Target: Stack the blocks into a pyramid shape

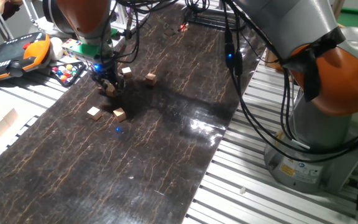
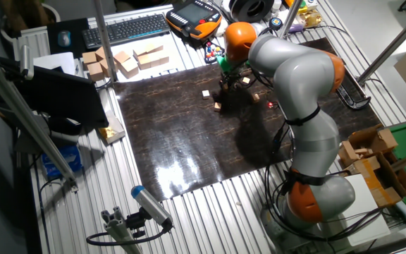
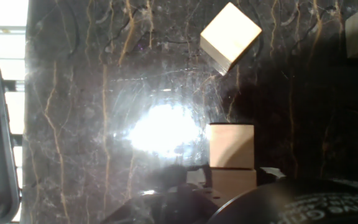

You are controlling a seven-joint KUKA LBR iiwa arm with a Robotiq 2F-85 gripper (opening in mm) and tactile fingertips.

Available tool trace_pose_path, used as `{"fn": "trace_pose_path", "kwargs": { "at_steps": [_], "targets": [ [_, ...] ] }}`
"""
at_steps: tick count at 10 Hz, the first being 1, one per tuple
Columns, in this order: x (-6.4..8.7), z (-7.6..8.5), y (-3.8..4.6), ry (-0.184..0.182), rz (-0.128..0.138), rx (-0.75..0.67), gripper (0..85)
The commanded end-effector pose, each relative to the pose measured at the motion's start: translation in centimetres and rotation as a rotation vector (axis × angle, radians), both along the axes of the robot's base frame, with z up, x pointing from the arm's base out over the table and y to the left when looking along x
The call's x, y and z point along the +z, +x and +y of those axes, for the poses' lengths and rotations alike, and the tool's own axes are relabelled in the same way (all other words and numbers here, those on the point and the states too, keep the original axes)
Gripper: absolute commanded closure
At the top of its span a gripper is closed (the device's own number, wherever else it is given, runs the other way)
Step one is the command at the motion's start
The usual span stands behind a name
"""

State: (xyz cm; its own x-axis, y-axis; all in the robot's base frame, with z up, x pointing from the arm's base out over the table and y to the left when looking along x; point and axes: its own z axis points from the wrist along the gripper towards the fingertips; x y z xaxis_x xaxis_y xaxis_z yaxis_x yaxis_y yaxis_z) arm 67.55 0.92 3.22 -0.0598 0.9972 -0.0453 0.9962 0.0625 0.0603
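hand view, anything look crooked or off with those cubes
Mostly tidy. Two blocks sit squarely in line by the gripper, faces flush. The loose block beyond them is turned roughly diagonal to that pair, so it would need squaring up. Nothing looks damaged.

You see a dark marbled surface [image 2: 189,134] on ribbed aluminium framing [image 1: 241,193], a keyboard [image 2: 124,29] at upper left, overhead glare.

From the upper right of the frame my grey arm [image 2: 294,77] reaches down to the dark marbled mat [image 2: 182,134], where two tan cubes [image 2: 206,93] [image 2: 218,107] lie apart left of my hidden claw.
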Motion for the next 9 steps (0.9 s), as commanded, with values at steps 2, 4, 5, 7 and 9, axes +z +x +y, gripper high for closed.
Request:
{"fn": "trace_pose_path", "kwargs": {
  "at_steps": [2, 4, 5, 7, 9],
  "targets": [
    [0.7, -0.1, 0.11, -0.007, -0.002, 0.0, 19.0],
    [2.0, -1.1, 0.1, -0.003, 0.006, -0.001, 16.3],
    [2.5, -2.0, -0.05, -0.002, 0.002, -0.015, 15.3],
    [3.2, -3.3, -0.29, 0.005, -0.009, -0.027, 15.7],
    [3.5, -4.6, -0.54, 0.003, -0.01, -0.085, 17.7]
  ]
}}
